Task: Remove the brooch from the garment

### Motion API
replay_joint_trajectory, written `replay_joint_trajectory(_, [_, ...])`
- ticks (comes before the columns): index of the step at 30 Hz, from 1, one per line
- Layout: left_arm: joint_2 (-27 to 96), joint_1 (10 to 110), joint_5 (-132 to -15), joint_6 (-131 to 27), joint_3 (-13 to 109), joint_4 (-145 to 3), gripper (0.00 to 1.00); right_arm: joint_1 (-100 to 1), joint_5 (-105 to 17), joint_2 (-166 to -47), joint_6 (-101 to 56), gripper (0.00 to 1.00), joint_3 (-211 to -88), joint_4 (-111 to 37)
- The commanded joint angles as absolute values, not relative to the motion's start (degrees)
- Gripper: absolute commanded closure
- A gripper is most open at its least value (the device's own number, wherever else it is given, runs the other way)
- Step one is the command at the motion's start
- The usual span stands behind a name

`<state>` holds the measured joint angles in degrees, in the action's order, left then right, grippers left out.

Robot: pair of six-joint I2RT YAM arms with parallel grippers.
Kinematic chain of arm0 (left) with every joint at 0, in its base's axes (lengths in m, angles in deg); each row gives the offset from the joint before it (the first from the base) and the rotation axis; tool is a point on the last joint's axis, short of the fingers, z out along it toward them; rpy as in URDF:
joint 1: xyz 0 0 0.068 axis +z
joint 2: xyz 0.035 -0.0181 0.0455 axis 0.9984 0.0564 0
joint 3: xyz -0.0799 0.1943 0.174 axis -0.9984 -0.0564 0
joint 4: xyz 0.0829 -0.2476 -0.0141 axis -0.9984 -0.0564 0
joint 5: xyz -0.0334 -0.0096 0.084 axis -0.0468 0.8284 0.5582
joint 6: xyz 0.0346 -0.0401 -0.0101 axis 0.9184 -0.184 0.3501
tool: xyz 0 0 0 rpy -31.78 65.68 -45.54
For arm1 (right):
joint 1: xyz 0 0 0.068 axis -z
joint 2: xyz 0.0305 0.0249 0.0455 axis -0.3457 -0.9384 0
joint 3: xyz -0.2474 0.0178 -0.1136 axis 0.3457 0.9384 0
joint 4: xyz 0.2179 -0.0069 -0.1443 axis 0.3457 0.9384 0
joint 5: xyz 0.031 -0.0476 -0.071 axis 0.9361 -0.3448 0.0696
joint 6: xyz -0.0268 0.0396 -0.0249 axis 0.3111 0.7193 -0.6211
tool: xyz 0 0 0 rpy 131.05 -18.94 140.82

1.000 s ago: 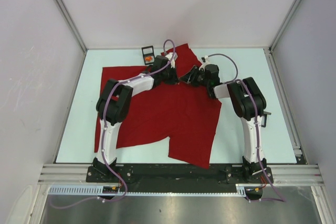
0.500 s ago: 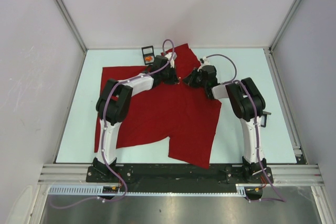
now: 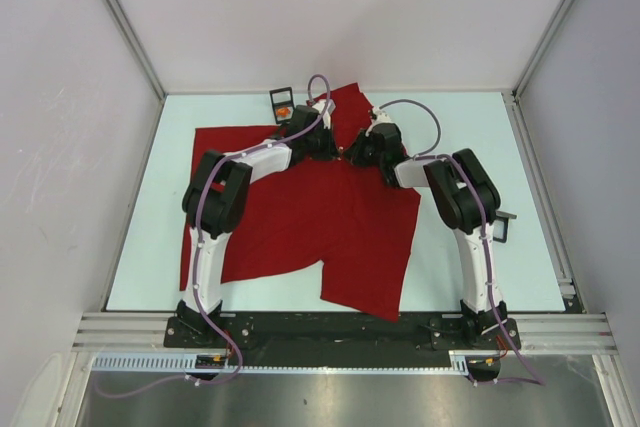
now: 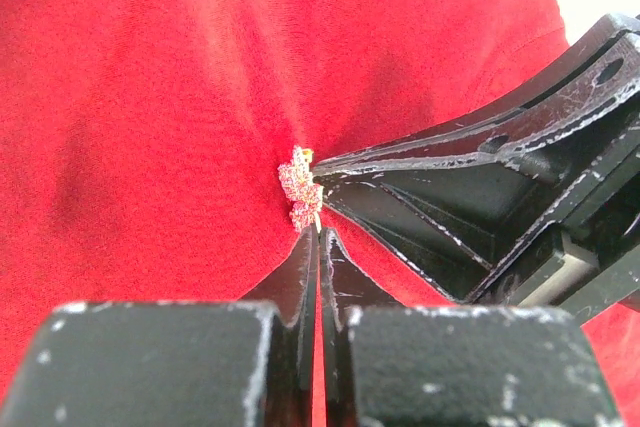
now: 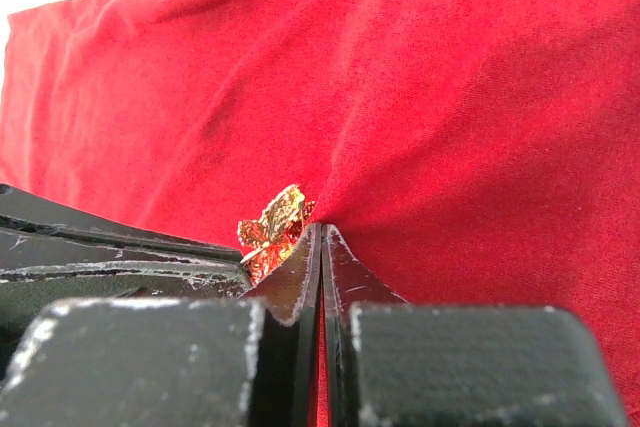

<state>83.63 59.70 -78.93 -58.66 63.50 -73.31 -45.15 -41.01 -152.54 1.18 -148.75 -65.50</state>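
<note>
The brooch was found pinned in the far middle of the red garment, which was spread on the desk with its cloth puckered around the pin. Were only cloth caught, the fabric could be dragged or torn and the brooch left fastened. The left hand and right hand were lowered from opposite sides, each pressed fully closed with its tips at the brooch's edge; what was pinched could not be told.

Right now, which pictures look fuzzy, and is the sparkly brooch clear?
Left wrist view: the brooch is sharp, the near body of the left gripper fuzzy. Right wrist view: the brooch glints gold, the right gripper blurs up close. Top view: even light, brooch too small to make out.
</note>
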Motion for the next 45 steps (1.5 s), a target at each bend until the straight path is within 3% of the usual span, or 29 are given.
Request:
replay_joint_trajectory(1, [83.92,59.96,-79.98,-59.19,65.47,-74.45,1.00,-46.15,-43.05,-150.83,-2.84,1.00,-151.51,-65.82])
replay_joint_trajectory(25, [87.35,59.96,-81.91,-56.99,72.24,-82.44,0.99,-48.88,-41.21,-149.86,-17.17,0.86,-152.04,-67.66])
replay_joint_trajectory(38, [87.26,59.87,-80.86,-56.91,72.59,-83.76,1.00,-48.26,-48.75,-147.06,-12.09,0.83,-151.08,-63.09])
replay_joint_trajectory(45, [87.70,59.96,-80.42,-56.91,73.30,-84.55,1.00,-46.85,-49.20,-143.54,-9.35,0.82,-145.71,-68.28])
